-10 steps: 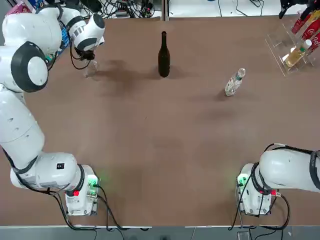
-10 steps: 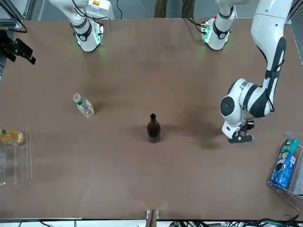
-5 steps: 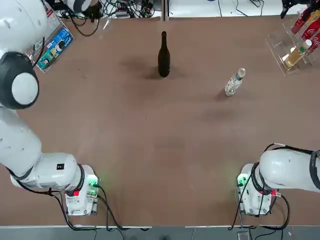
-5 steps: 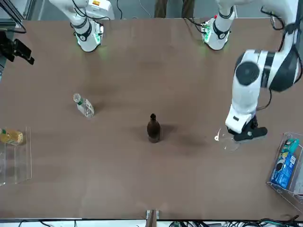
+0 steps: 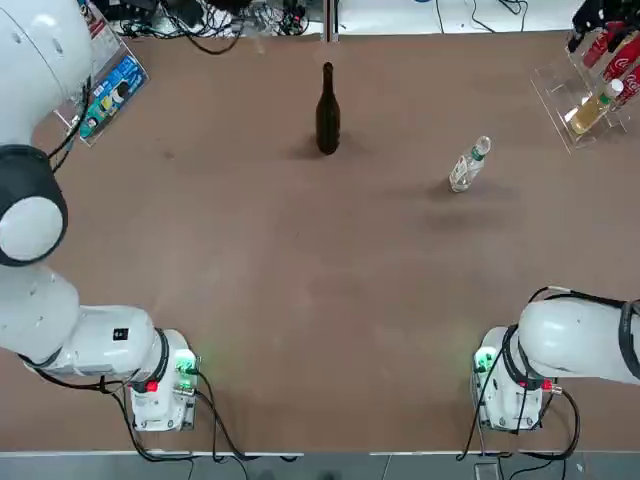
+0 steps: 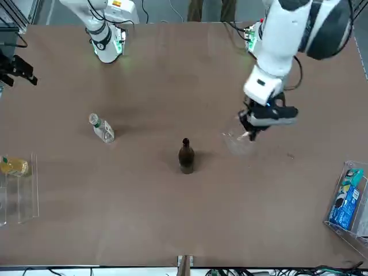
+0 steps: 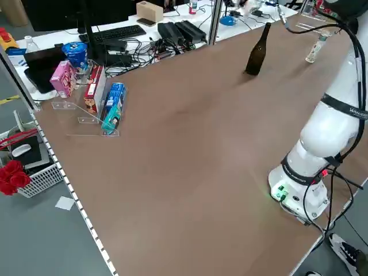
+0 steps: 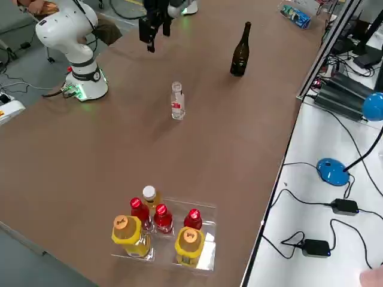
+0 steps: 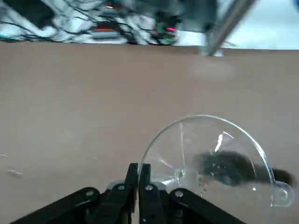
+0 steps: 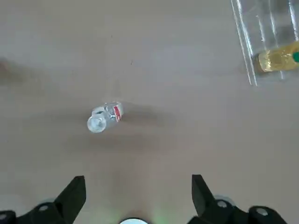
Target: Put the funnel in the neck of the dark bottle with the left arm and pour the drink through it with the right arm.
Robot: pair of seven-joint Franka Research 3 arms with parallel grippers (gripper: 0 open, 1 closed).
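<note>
The left gripper (image 6: 250,133) hung above the table, its fingers clamped on the clear funnel (image 6: 237,141), near the upright dark bottle (image 6: 186,156) but apart from it; the drink (image 6: 102,129) stood well apart on the bottle's other side. The right gripper (image 10: 135,196) hovered high over the drink with its fingers spread wide, holding nothing.

Bare table (image 5: 300,280) around dark bottle (image 5: 327,110).
</note>
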